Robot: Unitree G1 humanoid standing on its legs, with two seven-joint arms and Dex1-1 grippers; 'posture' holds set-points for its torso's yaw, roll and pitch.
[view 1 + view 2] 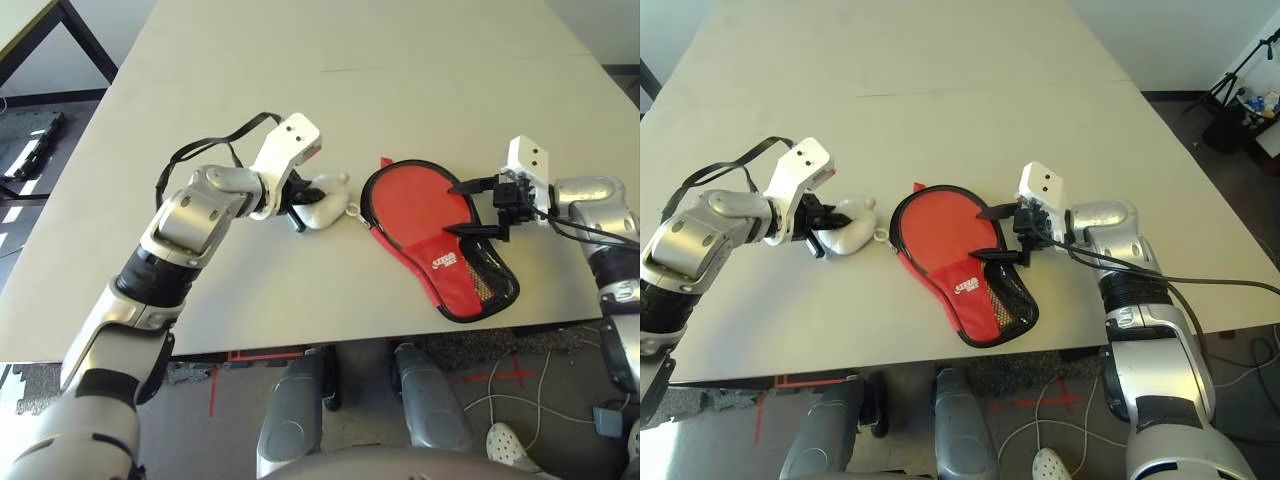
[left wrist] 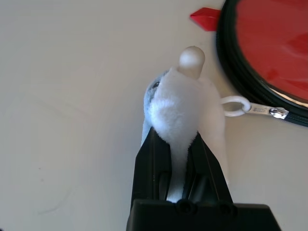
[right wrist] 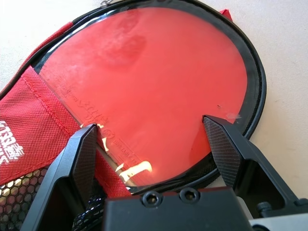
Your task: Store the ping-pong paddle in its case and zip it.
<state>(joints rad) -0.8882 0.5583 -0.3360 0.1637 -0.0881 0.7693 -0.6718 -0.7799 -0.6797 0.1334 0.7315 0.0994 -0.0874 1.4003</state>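
Note:
The case (image 1: 455, 275) lies near the table's front edge, red fabric with a white logo, a black mesh pocket and black zip edging. In its round part lies the ping-pong paddle (image 3: 154, 82), glossy red face up; its handle is hidden under the fabric. A white ring zip pull (image 2: 236, 106) at the case's left rim links to a soft whitish-grey lump (image 2: 185, 101). My left gripper (image 1: 300, 205) is shut on that lump. At the case's right rim, my right gripper (image 1: 450, 210) stands open, both fingers reaching in over the red.
The pale table (image 1: 350, 80) stretches far behind the case. Its front edge runs just below the case's mesh end. A black cable loop (image 1: 215, 140) arches over my left wrist. Cables and a shoe lie on the floor at the lower right.

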